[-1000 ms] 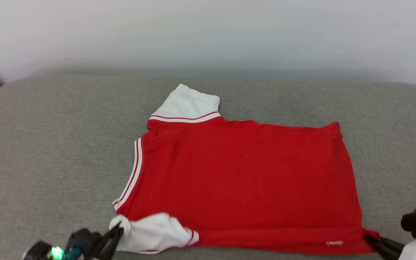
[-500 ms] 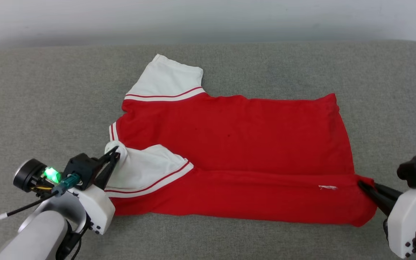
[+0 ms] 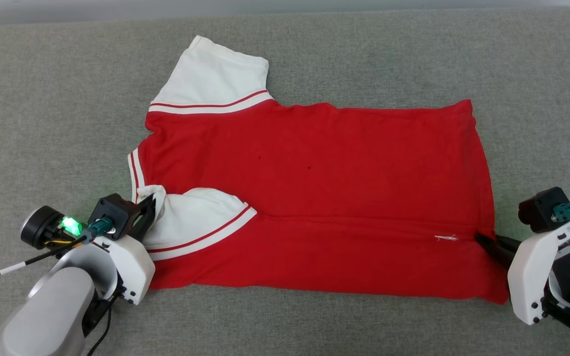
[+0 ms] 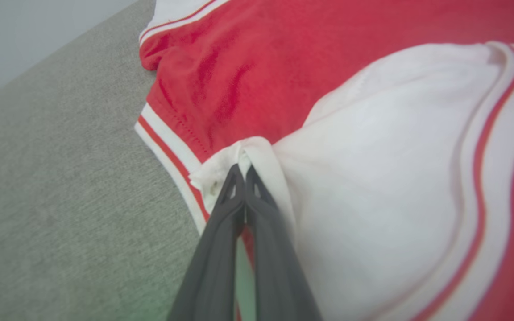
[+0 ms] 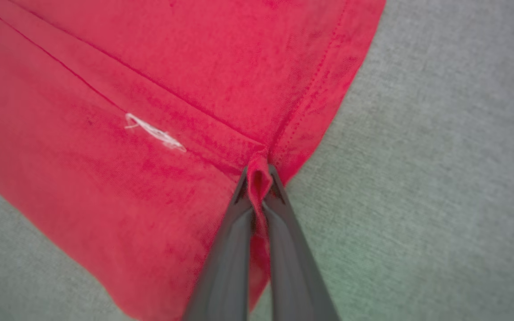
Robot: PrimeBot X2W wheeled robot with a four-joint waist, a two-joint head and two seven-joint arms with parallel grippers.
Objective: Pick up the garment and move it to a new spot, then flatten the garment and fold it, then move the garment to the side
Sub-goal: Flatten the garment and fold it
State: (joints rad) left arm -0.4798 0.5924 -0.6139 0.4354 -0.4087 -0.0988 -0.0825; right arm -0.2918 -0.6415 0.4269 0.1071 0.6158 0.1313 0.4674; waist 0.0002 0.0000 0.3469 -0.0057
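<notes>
The garment (image 3: 314, 163), red with white sleeves, lies spread across the middle of the grey cushion (image 3: 42, 99), with its near long edge folded over onto itself towards the cushion's back. The far sleeve (image 3: 215, 74) lies flat and points at the cushion's back edge. Towards the cushion's left end, the left gripper (image 3: 150, 203) is clamped tight on the bunched cuff of the near white sleeve (image 3: 196, 217), which is turned over onto the red body. Towards the cushion's right end, the right gripper (image 3: 482, 239) pinches a small fold of the red hem. Just beside that fold a small white mark (image 3: 446, 238), perhaps a loose thread or a label, sits on the cloth.
</notes>
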